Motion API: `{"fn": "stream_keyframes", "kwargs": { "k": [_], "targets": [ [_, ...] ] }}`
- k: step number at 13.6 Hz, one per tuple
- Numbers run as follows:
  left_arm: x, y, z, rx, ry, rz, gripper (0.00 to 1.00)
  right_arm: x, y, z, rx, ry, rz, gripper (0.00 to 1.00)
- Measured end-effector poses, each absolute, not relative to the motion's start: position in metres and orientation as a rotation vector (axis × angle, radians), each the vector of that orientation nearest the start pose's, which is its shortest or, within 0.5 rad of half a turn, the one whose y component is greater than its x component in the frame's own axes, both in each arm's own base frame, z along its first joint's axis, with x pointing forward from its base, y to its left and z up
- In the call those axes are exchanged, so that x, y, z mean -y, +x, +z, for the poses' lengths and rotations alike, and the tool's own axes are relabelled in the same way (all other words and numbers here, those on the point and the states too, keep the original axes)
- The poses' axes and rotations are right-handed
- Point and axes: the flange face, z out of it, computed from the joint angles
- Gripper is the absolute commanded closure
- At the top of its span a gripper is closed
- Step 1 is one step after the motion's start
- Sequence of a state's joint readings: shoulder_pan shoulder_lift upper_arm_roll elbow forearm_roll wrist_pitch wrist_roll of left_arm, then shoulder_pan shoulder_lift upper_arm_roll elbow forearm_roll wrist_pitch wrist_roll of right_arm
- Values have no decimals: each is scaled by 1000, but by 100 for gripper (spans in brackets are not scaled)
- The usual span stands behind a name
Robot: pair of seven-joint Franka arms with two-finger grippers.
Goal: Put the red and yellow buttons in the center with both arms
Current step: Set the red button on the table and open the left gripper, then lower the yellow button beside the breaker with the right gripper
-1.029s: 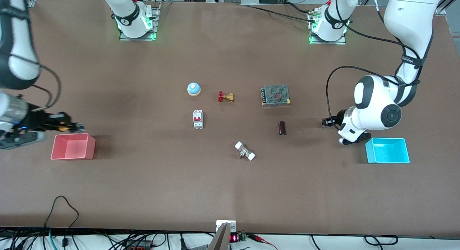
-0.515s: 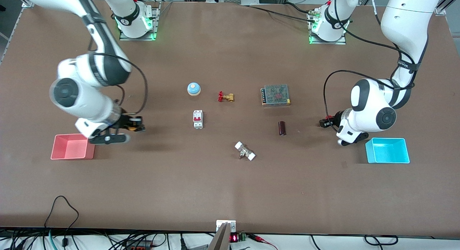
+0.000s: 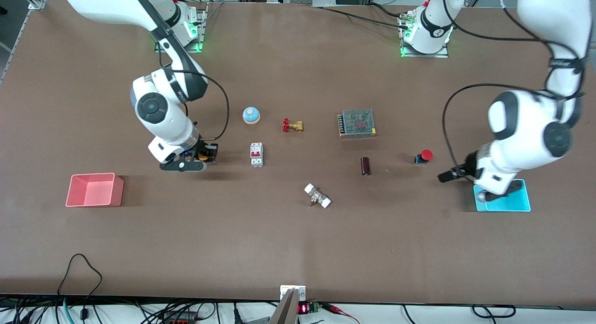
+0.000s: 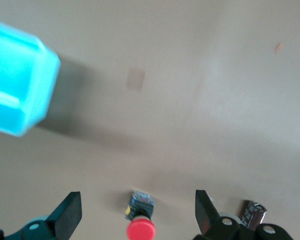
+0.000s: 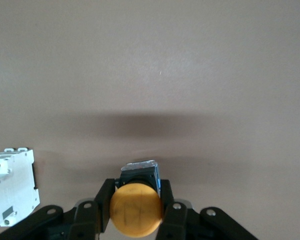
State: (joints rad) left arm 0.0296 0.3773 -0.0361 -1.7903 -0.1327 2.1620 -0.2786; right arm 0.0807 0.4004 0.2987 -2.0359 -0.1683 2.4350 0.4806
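While the round red-capped push-button on its stubby black base (image 3: 423, 157) stands alone on the bare brown matte tabletop (image 3: 298, 249), the left gripper (image 3: 448, 176) hangs just beside it toward the left arm's end of the table, its black fingers (image 4: 68, 216) spread wide and holding nothing; in the left wrist view the red cap (image 4: 141, 229) sits between those parted fingers without touching either. That button lies between the small dark brown cylinder (image 3: 365, 166) and the cyan square bin (image 3: 505, 203), which the left arm's white wrist partly covers. Toward the right arm's end, the right gripper (image 3: 205, 155) is clamped narrowly on the yellow-orange capped push-button (image 5: 136, 209), both finger pads (image 5: 103, 197) pressing its black base, low over the tabletop just beside the white breaker with a red switch (image 3: 256, 154). That button's base does not touch the table. The pink square bin (image 3: 94, 190) sits well apart, nearer the front camera.
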Motion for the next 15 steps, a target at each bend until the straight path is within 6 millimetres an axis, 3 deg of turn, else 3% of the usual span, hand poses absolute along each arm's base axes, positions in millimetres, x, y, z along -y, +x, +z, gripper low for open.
{"fn": "stream_keyframes", "kwargs": {
  "k": [4,6,9,11,15],
  "targets": [
    [-40,655,388,442,-3169,-69,0,-215,557,249,12,-3128,-41,75],
    [-51,657,424,356,-3176,-62,0,-216,557,245,15,-3125,-43,75],
    [-45,656,494,279,-3186,-50,0,-216,558,236,13,-3117,-45,75],
    [-41,649,528,257,-3188,-11,0,-216,557,233,13,-3116,-43,74],
    [-31,633,550,230,-3191,46,0,-216,557,230,21,-3123,-40,63]
  ]
}}
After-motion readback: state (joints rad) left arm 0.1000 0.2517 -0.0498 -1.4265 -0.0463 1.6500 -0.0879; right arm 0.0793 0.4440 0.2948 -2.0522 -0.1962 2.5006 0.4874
